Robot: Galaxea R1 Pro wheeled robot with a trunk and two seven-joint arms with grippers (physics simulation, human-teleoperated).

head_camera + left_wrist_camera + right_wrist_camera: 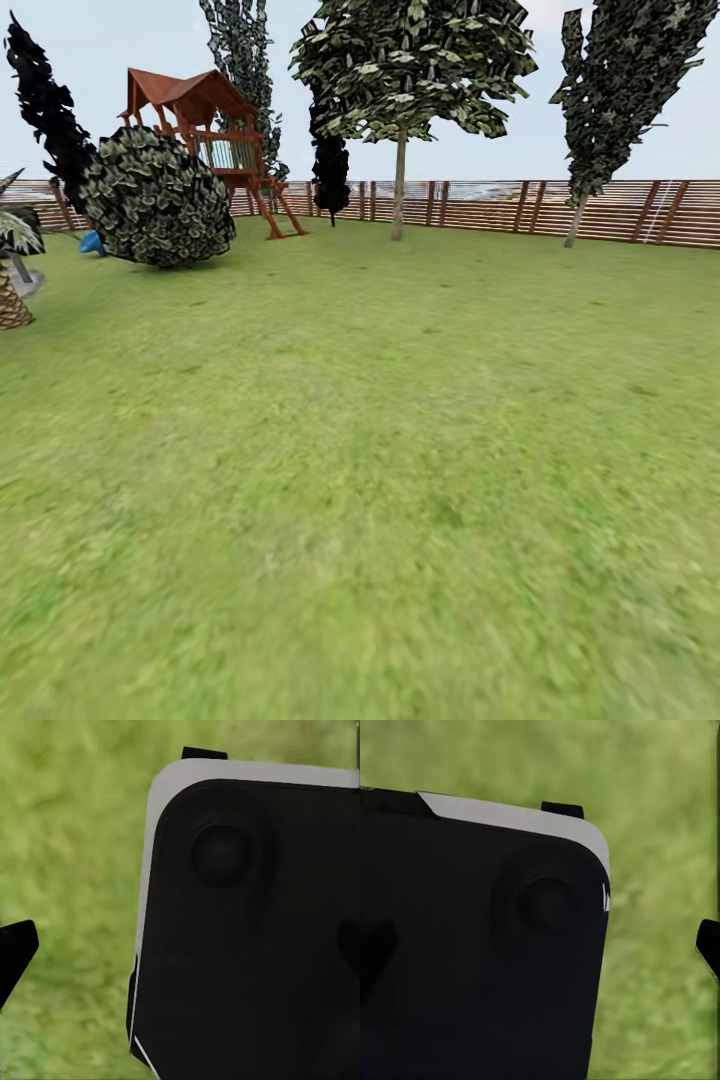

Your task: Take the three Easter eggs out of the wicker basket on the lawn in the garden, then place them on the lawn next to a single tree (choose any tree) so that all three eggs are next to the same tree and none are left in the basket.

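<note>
In the head view the lawn (360,480) fills the lower two thirds of the frame as mottled green grass, blurred toward the bottom edge, with no egg or basket lying on the stretch that shows. Both wrist views look down on the same grass past a large black robot panel with a pale grey rim (255,930), which blocks most of each frame; a dark tip juts in at one edge of each, likely a finger of the left gripper (15,956) and of the right gripper (709,945), but how far either pair of fingers is spread, or whether anything is held, cannot be told. Farther back, at the left edge of the head view, stands a scaly brown trunk (12,300) under a few fronds. Behind it, in the upper left, a big round bush (155,197) with pale-flecked leaves rests on the grass, a small blue object (92,243) just beside its left side. Beyond the bush rises the red-brown wooden playset (215,140), a ladder slanting down at its right. A slatted brown fence (520,210) crosses the frame behind. Near it, at upper centre, the tree (399,185) shows a slim pale trunk under a broad crown; a second pale-trunked tree (577,215) leans at upper right, and all-black trees (330,170) stand near the fence.
</note>
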